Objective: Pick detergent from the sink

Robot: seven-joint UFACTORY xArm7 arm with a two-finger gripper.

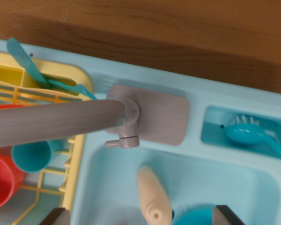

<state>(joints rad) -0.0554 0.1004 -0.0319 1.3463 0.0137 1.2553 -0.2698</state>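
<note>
Wrist view, looking down on a light-blue toy sink [107, 187] set on a wooden table [178, 33].

Detergent bottle [153, 197]: cream-coloured, lying in the basin, capped end toward the bottom edge of frame, body angled slightly up and to the wrist view's left. Lower part touching or overlapping a blue round dish [196, 219] at the bottom edge; contact not resolvable.

Gripper [145, 216]: only two dark fingertip corners visible at the bottom edge, one at lower left [56, 216], one at lower right [227, 214]. Tips set wide apart, nothing between them gripped; claw released. Bottle sits between the two tips, closer to the middle than to either, not touching either one.

Grey faucet [61, 119]: spout running across frame from the left edge to a grey base plate [159, 119] on the sink's back ledge, small lever below the joint.

Blue brush [248, 133] in a side compartment at the wrist view's right.

Yellow drying rack [75, 154] at left, holding a teal cup [30, 157], a red cup [0, 183], and teal utensils [25, 61] standing in a yellow holder.
</note>
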